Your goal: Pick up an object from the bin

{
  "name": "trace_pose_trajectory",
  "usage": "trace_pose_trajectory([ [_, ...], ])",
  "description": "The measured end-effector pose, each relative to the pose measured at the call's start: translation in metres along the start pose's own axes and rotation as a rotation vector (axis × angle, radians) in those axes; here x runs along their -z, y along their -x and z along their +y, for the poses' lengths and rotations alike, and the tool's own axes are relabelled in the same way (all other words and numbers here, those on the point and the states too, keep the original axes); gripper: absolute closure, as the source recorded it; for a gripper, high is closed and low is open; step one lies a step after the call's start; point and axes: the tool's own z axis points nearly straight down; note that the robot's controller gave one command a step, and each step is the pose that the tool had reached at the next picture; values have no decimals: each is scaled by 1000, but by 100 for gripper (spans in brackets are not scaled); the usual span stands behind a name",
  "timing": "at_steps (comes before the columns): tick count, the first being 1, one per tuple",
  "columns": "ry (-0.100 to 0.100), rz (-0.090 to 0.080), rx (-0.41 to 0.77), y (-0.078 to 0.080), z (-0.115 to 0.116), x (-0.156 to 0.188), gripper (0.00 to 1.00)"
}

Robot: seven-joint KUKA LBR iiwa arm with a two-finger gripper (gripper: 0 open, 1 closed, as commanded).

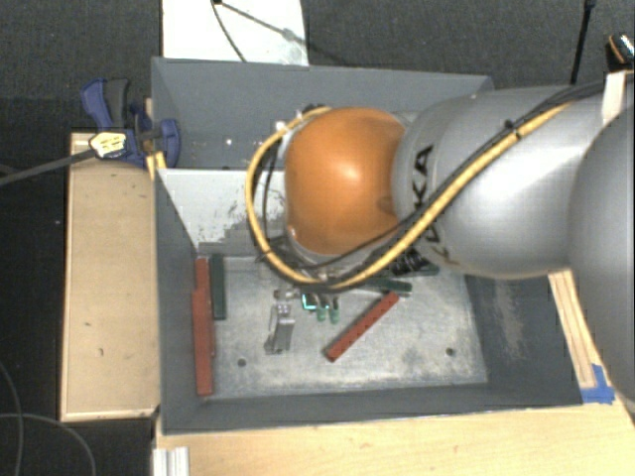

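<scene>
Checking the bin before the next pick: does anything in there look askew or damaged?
Nothing looks damaged or spilled. The shorter red-brown flat bar lies diagonally on the grey metal bin's floor, while the long red-brown bar and the dark strip sit straight along the left wall.

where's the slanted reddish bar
Camera view: the slanted reddish bar lies mid-floor of the bin, just right of the small grey metal piece.

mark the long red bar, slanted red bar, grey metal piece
long red bar (203, 335), camera view, mid-length
slanted red bar (361, 327), camera view, middle
grey metal piece (280, 333), camera view, centre
</scene>
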Motion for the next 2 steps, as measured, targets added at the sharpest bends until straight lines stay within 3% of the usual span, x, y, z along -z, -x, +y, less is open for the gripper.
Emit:
trace_pose_trajectory([
  [1,-1,-4,-180,16,-61,-58,0],
  [2,-3,-2,-129,49,-109,-136,0],
])
